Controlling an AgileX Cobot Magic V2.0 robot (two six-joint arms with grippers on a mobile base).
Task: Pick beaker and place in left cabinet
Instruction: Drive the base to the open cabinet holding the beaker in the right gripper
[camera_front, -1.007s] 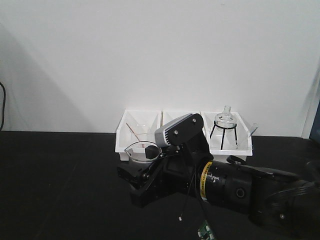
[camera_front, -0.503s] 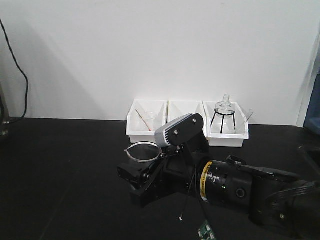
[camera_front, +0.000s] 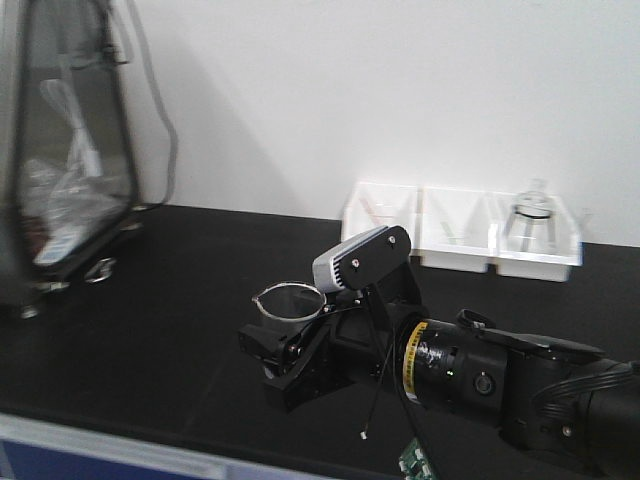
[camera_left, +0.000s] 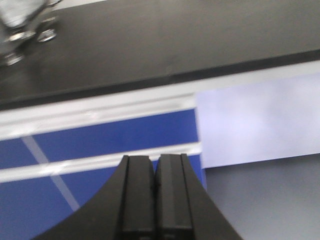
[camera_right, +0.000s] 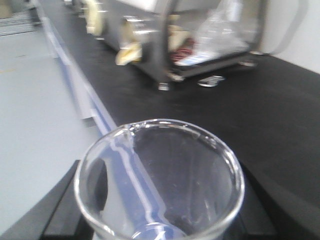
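Note:
The beaker (camera_front: 288, 300) is a small clear glass cylinder with a flared rim. It is held upright above the black counter (camera_front: 150, 330), and my right gripper (camera_front: 285, 345) is shut on its lower body. In the right wrist view the beaker (camera_right: 160, 175) fills the lower frame, with the black fingers (camera_right: 62, 205) on both sides of it. My left gripper (camera_left: 155, 167) is shut with nothing between its pads. It hangs in front of the blue-and-white cupboard front (camera_left: 100, 137), above counter level. The left cabinet is out of view.
A glass-walled case (camera_front: 70, 150) stands on the counter at far left, also seen as the case (camera_right: 200, 30). White bins (camera_front: 460, 235) sit against the back wall, and one holds a flask on a tripod (camera_front: 532, 222). The counter's front edge (camera_front: 150, 440) drops to grey floor (camera_left: 260, 200).
The whole view has swung left. The white bins have drifted to the right and the glass-walled case has come into view at left. The beaker stays in my right gripper.

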